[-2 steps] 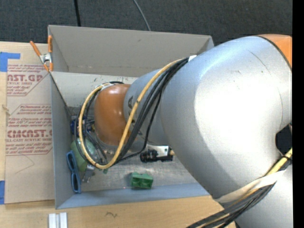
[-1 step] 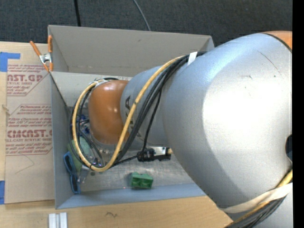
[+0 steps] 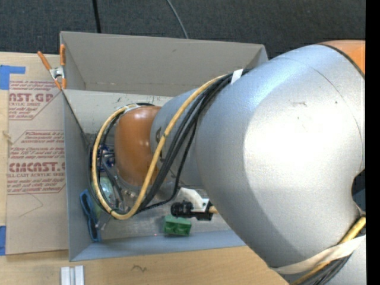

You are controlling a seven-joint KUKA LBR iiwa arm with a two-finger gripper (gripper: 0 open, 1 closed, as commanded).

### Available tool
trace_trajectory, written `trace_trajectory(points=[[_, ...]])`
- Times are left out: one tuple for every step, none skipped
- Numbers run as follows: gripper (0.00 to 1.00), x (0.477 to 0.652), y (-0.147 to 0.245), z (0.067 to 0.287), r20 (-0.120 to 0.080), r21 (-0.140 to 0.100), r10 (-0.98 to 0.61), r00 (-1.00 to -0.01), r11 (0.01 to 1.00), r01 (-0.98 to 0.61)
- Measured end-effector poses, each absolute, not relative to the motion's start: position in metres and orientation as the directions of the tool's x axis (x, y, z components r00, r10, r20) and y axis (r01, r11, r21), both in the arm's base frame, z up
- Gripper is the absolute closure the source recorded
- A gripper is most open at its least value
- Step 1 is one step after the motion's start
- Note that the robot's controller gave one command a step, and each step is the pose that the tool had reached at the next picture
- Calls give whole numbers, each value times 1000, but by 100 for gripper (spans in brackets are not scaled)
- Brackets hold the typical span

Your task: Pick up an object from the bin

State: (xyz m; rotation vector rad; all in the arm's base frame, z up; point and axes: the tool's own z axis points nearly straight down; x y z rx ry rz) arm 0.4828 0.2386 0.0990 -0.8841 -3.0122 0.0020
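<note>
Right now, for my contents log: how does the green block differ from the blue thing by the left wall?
The green block is short and chunky; the blue thing is long and thin. The green block sits midway along the near wall; the blue thing runs beside the left wall. Both lie on the floor of the bin.

This is a robotics lab, not a home or a shop: my big grey arm (image 3: 285, 159), with its orange wrist cover (image 3: 133, 144) and looped yellow and black cables (image 3: 155, 159), reaches into a plain grey metal bin (image 3: 160, 58). Odd small bits lie on the bin's floor, among them a green block (image 3: 177, 226) and a blue-handled tool (image 3: 89, 215). Behind the bin I see a thin black stand pole (image 3: 94, 5) against dark carpet (image 3: 267, 10).
</note>
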Motion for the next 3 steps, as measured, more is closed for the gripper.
trace_trajectory(points=[[0, 488, 232, 71, -4, -3, 634, -773, 773, 634], [0, 488, 231, 71, -2, -1, 633, -774, 774, 633], [100, 489, 230, 73, -4, 0, 635, -772, 772, 635]])
